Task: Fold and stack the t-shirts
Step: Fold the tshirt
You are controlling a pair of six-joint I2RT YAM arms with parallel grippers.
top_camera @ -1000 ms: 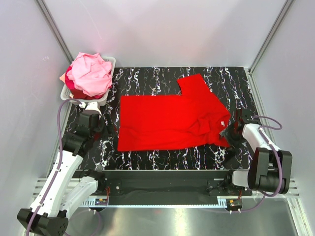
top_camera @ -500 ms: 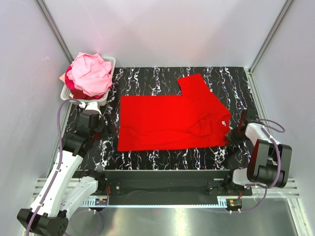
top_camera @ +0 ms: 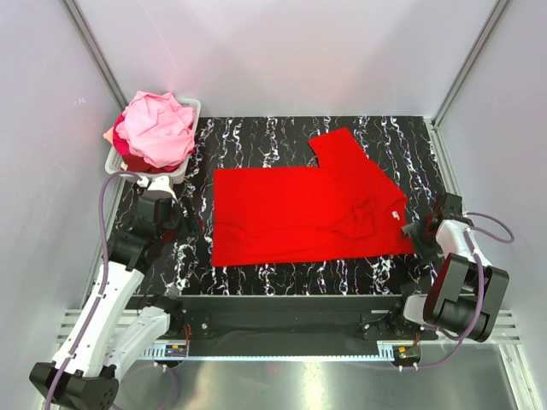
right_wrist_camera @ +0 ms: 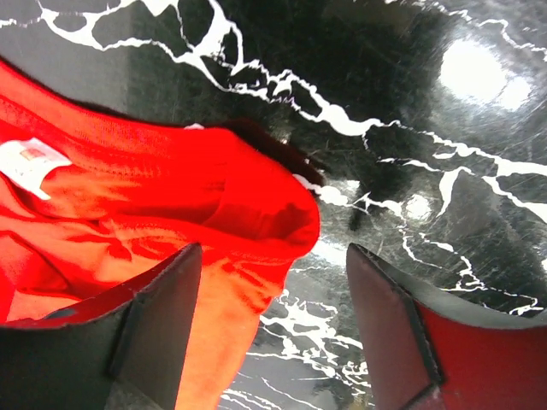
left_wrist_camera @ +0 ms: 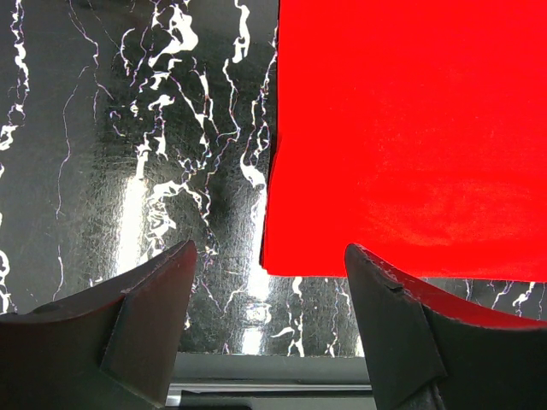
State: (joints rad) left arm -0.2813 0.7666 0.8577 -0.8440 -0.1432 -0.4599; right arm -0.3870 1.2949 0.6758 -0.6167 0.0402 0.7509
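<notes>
The black, white-veined table (top_camera: 256, 137) bears one bright red cotton t-shirt (top_camera: 299, 213) spread flat at its middle. One white slotted plastic basket (top_camera: 191, 109) at the far left corner holds a pink and peach shirt heap (top_camera: 158, 128) whose count is unclear. Both grippers are spread, grasping nothing: the left gripper (left_wrist_camera: 269, 256) at the shirt's near left corner, the right gripper (right_wrist_camera: 273, 256) astride its collar fold beside one small white label (right_wrist_camera: 30, 161).
</notes>
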